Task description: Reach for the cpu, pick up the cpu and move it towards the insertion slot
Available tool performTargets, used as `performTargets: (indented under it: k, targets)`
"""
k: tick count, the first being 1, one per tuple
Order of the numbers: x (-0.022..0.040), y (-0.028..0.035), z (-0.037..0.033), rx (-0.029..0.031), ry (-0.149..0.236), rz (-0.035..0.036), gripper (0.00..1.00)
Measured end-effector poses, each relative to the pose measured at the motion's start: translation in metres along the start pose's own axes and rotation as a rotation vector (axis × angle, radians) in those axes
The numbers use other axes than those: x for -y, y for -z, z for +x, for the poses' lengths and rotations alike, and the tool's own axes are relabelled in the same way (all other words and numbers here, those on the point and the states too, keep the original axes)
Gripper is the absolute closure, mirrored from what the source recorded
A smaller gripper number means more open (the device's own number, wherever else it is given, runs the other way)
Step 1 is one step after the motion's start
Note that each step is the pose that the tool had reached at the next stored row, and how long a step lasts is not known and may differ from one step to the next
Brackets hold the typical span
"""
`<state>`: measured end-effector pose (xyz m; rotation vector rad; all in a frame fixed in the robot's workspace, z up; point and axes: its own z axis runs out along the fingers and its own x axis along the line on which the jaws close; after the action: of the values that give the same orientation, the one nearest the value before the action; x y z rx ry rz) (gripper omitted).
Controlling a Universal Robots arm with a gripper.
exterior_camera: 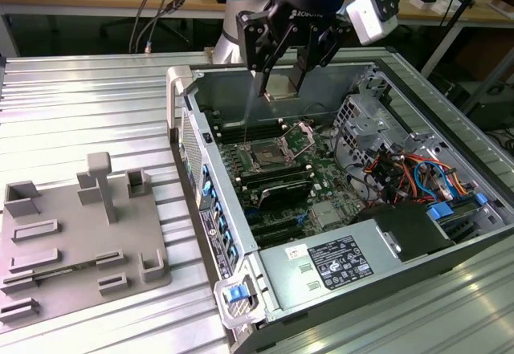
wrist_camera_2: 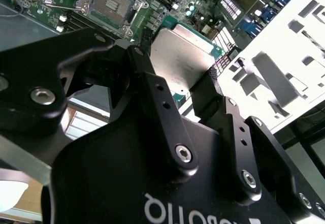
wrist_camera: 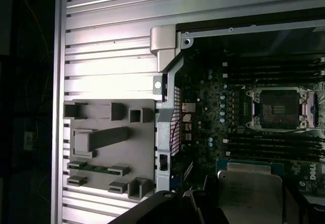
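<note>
The gripper (exterior_camera: 282,81) hangs above the open computer case (exterior_camera: 241,233), its jaws closed on the chip (exterior_camera: 280,87), which is lifted clear of the board. In the second wrist view the chip (wrist_camera_2: 184,56) shows its silvery top, pinched at two opposite edges by the black fingers (wrist_camera_2: 213,89). In the exterior view the socket (exterior_camera: 269,158) lies on the green board below the chip, its dark centre bare and its metal frame swung open. The grey plastic tray (exterior_camera: 72,238) sits on the ribbed metal surface (exterior_camera: 80,105), at the exterior view's left of the case.
</note>
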<state>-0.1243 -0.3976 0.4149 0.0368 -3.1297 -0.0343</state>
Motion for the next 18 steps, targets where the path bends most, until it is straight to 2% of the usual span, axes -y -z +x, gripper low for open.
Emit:
performTargets:
  k: [6, 18]
  targets:
    - [-0.0048, 0.0000, -0.0041, 0.0000, 0.000, 0.0001, 0.45]
    - [-0.0156, -0.0002, -0.0171, 0.0000, 0.000, 0.0001, 0.45]
